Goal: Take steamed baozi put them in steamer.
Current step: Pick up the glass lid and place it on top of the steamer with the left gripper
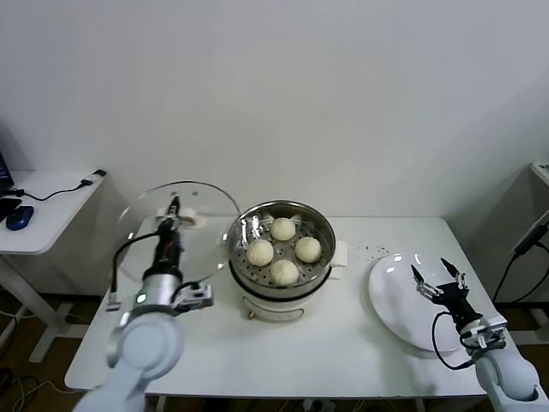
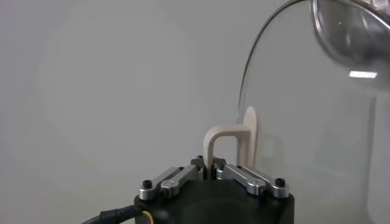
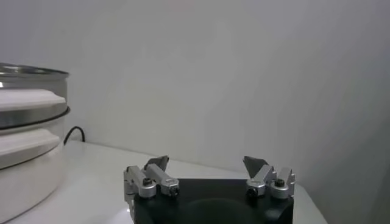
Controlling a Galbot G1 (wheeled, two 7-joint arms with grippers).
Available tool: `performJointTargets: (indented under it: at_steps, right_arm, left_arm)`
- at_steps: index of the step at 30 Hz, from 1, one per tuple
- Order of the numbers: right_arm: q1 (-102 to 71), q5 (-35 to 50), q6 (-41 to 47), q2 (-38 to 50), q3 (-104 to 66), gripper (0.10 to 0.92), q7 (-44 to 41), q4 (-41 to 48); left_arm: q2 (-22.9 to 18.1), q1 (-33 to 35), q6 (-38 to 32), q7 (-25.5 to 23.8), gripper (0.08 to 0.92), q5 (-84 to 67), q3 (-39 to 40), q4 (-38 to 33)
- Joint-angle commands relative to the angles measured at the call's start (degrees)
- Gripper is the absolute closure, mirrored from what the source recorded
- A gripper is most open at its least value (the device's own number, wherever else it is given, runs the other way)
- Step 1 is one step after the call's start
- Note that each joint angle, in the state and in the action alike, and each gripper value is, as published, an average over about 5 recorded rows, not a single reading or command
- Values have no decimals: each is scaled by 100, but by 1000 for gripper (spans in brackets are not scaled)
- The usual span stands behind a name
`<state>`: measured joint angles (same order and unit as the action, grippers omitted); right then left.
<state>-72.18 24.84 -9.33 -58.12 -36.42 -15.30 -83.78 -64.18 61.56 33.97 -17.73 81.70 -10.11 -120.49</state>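
Closest in on the left side, the left claw (image 2: 212, 173) is pinched tight on the pale handle (image 2: 231, 143) of the glass lid (image 1: 176, 225), holding the lid up on edge off the bench (image 1: 343, 343). Just past that claw, toward the robot's right, stands the steamer (image 1: 280, 292), a shiny steel pot on a white base, its mouth uncovered. Inside it, on the holed tray, sit all four buns (image 1: 284, 228), close together in a ring and each resting flat, none stacked on another.

Over on the right side, the right claw (image 1: 438, 279) hangs with its fingers spread wide and nothing between them. Right beneath and around it lies the white plate (image 1: 390, 300), which carries no buns. From that claw the steamer is some way off toward the robot's left, and its rim and base show at the edge of the right wrist view.

With every bun already in the pot, the loading looks finished; what seems left is lowering the lid, though that is only my reading.

As for handling, the buns look soft and light, with a smooth skin that would dent or tear under a hard squeeze. A gentle grip across the widest part, low on the sides, should suit them. The lid is stiff, slick and breakable, so its handle is the sensible hold.
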Motion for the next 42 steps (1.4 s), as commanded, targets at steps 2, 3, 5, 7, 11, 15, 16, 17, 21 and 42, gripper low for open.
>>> performJointTargets:
  at_steps: [2, 3, 5, 7, 11, 15, 16, 17, 21, 42]
  right_arm:
    - [107, -47, -37, -26, -39, 203, -13, 183]
    - [99, -49, -44, -27, -54, 203, -20, 194]
    - [84, -54, -55, -29, -83, 203, -30, 211]
    - [65, -56, -67, -34, -120, 203, -40, 224]
    - [31, -67, -90, -45, -176, 203, -51, 236]
    - [0, -86, -102, -58, -216, 203, -61, 233]
    - [-10, -89, -104, -61, -226, 203, -64, 231]
    - [-20, -92, -107, -64, -238, 203, -67, 230]
    - [-51, -95, -121, -67, -283, 203, -85, 245]
    - [-66, -220, -189, -119, -385, 203, -172, 326]
  left_arm:
    - [-1373, -1665, 878, -1089, 851, 1070, 2189, 1072]
    - [-1493, -1662, 879, -960, 851, 1058, 2220, 1203]
    - [-1718, -1648, 885, -691, 851, 1021, 2266, 1464]
    - [-1893, -1637, 884, -427, 851, 955, 2322, 1692]
    - [-2112, -1625, 875, -51, 851, 827, 2420, 2033]
    - [-2210, -1632, 860, 173, 851, 695, 2448, 2282]
    - [-2219, -1634, 863, 235, 851, 635, 2442, 2344]
    - [-2224, -1634, 867, 290, 851, 579, 2431, 2399]
    - [-2201, -1618, 869, 434, 851, 406, 2370, 2556]
    - [-2150, -1586, 795, 431, 851, 262, 2129, 2859]
